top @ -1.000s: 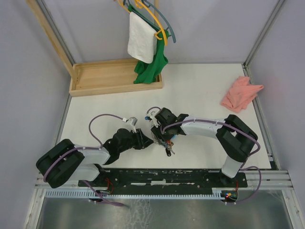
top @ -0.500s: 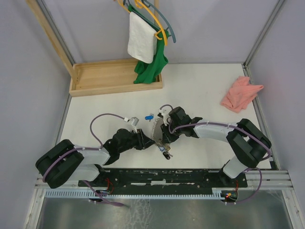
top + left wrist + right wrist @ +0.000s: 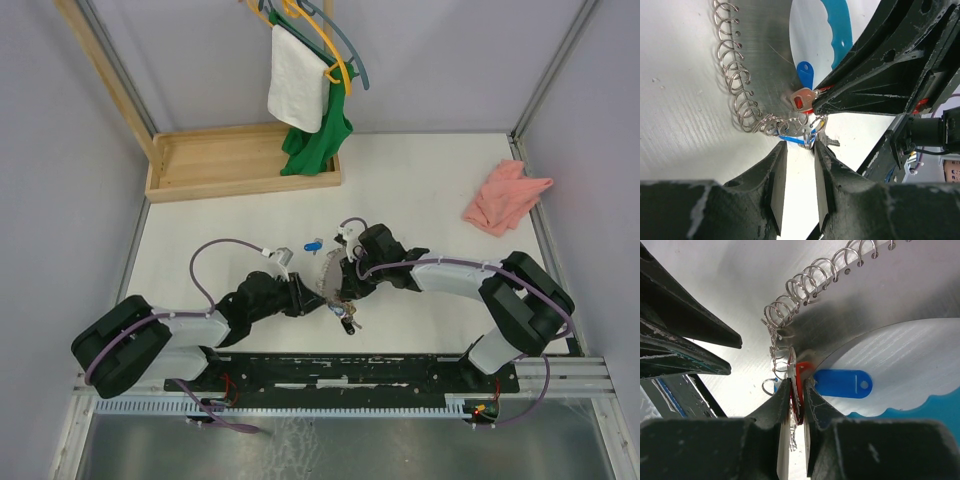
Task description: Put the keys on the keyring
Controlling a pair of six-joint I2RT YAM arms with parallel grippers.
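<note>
Two hands nose to nose near the front of the bench, so I'll start at the fingers. On one side the right hand is clamped tight on the red key, pinching it by the flat red head. It's holding that key right up against the tail end of the keyring, which looks like a long curl of linked wire loops.

Facing it from the other side, the left hand has its fingers only a sliver apart, tips right at that same bunched end of the loops. There's something thin and blue in the gap, but honestly I can't tell if it's actually gripping the ring or just sitting next to it.

Just beside the right hand's fingers lies the blue key, flat, hole end pointing away from the ring. It's not touching any loop as far as I can see, so I'd call that one loose.

Progress-wise, my read is we're partway through the red key. Red is at the ring, but whether its hole has caught a loop is hidden behind the fingers. Left to do: get red properly threaded, then pick up blue and do the same. Some other keys already look to be on the ring.
</note>
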